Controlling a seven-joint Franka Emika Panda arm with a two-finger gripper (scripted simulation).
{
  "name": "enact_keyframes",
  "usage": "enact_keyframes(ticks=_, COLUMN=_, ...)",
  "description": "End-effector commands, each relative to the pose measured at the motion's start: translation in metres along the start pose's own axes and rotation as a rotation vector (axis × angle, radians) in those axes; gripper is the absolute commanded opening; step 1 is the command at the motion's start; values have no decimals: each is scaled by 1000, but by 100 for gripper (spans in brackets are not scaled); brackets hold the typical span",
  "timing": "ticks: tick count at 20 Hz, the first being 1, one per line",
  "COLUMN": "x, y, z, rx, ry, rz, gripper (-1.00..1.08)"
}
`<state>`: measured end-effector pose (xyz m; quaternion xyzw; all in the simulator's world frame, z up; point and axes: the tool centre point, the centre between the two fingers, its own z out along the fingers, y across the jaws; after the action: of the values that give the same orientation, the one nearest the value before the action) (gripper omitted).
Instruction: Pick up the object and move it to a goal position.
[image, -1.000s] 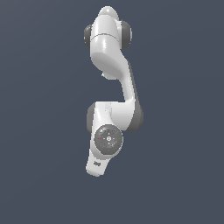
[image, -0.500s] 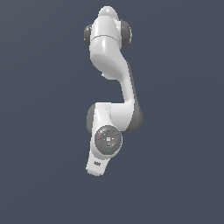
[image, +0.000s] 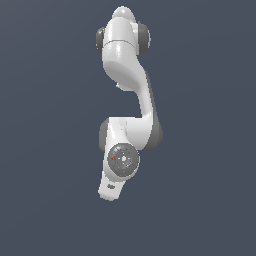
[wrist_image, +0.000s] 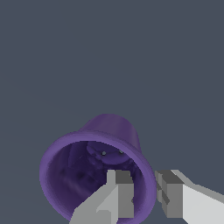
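- Exterior view: the arm (image: 127, 100) runs from the upper centre of the frame down to the wrist flange (image: 123, 160) at lower centre, seen from above against a plain dark ground. The gripper and the purple cup are both hidden under the wrist here, so this view shows neither.
- Exterior view: the ground lies bare on every side of the arm, out to all four edges of the frame, so there looks to be open room to travel either way.
- Wrist view: the purple cup (wrist_image: 83, 175) fills the lower centre of the frame, hollow mouth toward the camera.
- Wrist view: the gripper (wrist_image: 144, 197) straddles the cup's wall, one finger (wrist_image: 120, 192) inside the mouth and the other outside. A sliver of rim shows between them; whether the pads actually press on it, I cannot tell.
- Risk, as I judge it: a hold on one thin, curved wall could let the cup swing or slip on a quick move.
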<state>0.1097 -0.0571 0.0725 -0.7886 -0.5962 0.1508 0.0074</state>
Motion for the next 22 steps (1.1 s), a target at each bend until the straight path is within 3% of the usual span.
enact_keyframes(ticks=1, x=-2, y=-1, z=0, rx=0, ry=0, rz=1, gripper=-100)
enact_keyframes(ticks=11, x=-17, y=-15, z=-1, rx=0, ry=0, rz=1, gripper=-100)
enact_keyframes(ticks=22, x=-53, y=-49, z=-3, rx=0, ry=0, rz=1, gripper=-100)
